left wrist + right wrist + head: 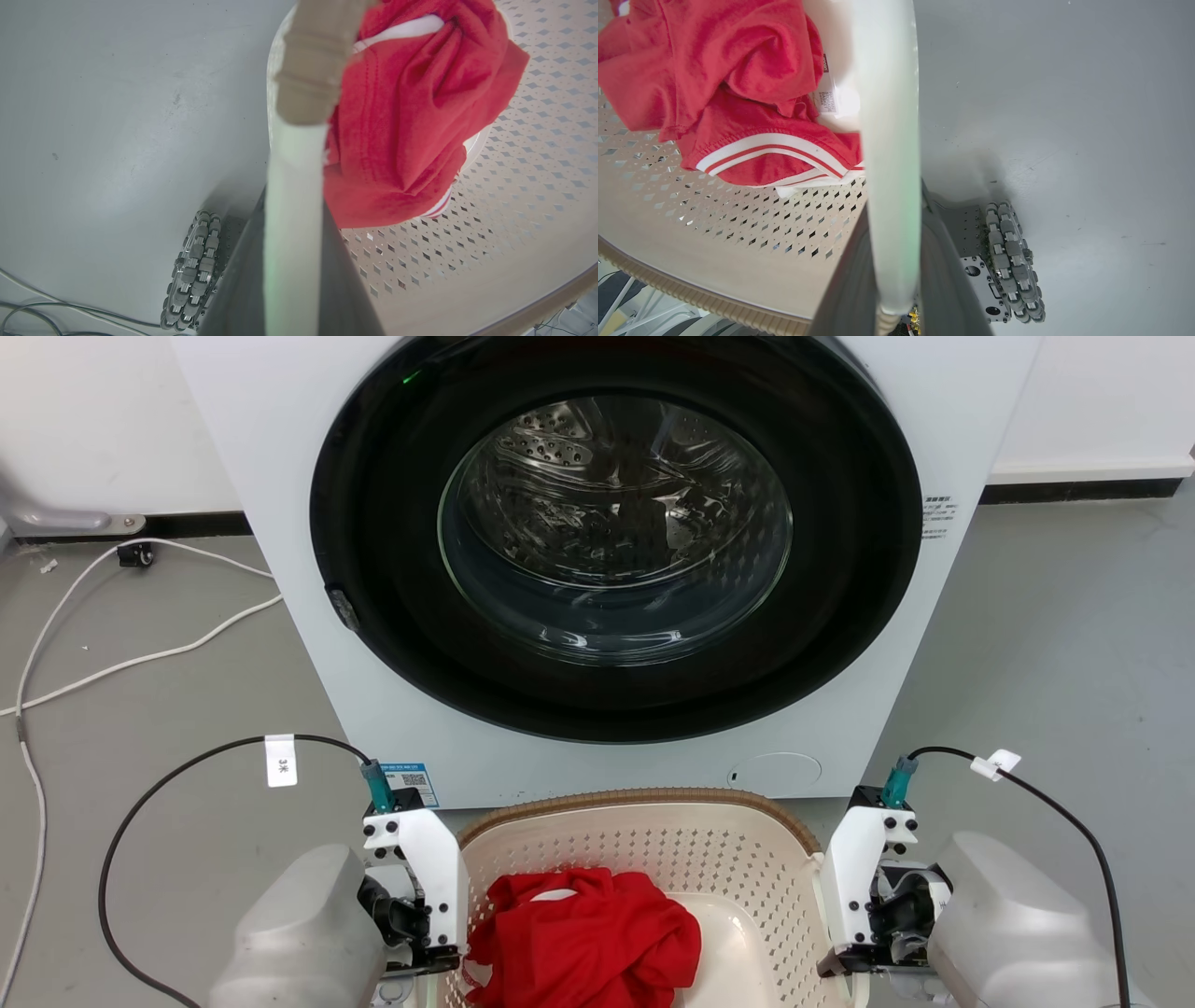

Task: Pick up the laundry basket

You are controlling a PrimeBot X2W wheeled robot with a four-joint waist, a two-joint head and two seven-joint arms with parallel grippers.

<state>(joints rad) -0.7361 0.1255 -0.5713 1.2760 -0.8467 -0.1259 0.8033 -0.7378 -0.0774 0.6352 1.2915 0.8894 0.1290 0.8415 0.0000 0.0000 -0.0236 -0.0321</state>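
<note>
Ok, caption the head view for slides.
Left pincer and right pincer grip the laundry basket, red garment inside, washing machine ahead.

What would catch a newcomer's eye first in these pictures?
The washing machine, with its big round dark-rimmed door, dominates the top of the head view. Below it a bright red garment lies heaped in the cream laundry basket, between the two arms. In the wrist views the left gripper and right gripper each have their jaws around a white side handle.
</note>
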